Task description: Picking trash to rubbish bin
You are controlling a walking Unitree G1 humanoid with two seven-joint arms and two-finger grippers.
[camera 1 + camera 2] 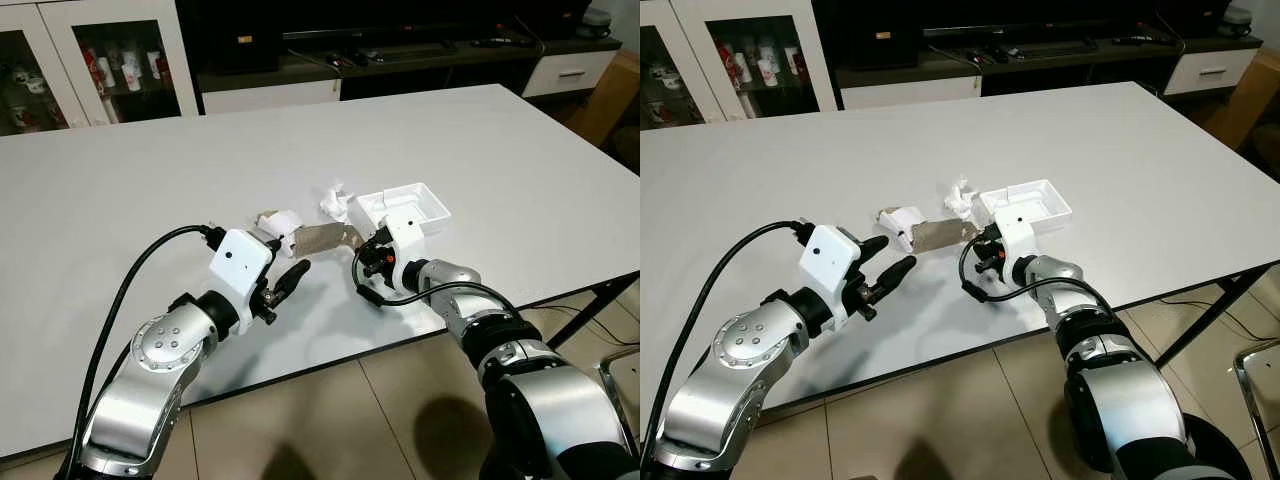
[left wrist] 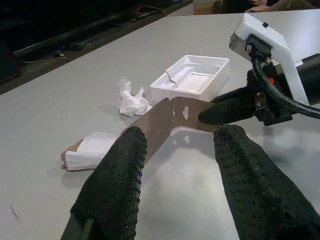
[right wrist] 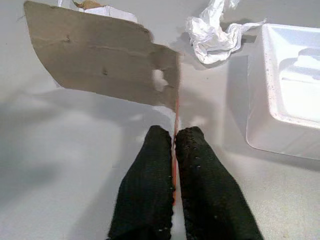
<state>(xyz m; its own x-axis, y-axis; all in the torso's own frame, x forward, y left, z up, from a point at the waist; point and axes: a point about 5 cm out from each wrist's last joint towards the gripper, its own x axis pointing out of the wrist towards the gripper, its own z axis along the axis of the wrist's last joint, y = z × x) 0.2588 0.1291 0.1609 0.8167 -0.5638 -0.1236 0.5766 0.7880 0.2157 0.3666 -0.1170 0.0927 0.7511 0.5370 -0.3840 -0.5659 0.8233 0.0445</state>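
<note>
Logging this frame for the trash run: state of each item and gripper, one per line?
Right gripper: shut on the cardboard piece.
Cardboard piece: pinched at one edge, bent at a crease.
Left gripper: open, holding nothing.
Foam tray: on table, upright.
Tissue: crumpled, on table.
Small box: lying on table.

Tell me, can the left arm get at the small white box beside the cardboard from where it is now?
Probably yes. The left gripper hovers open just short of the white box, with bare table between. The cardboard piece pinched by the right gripper lies beside that path, not across it.
</note>
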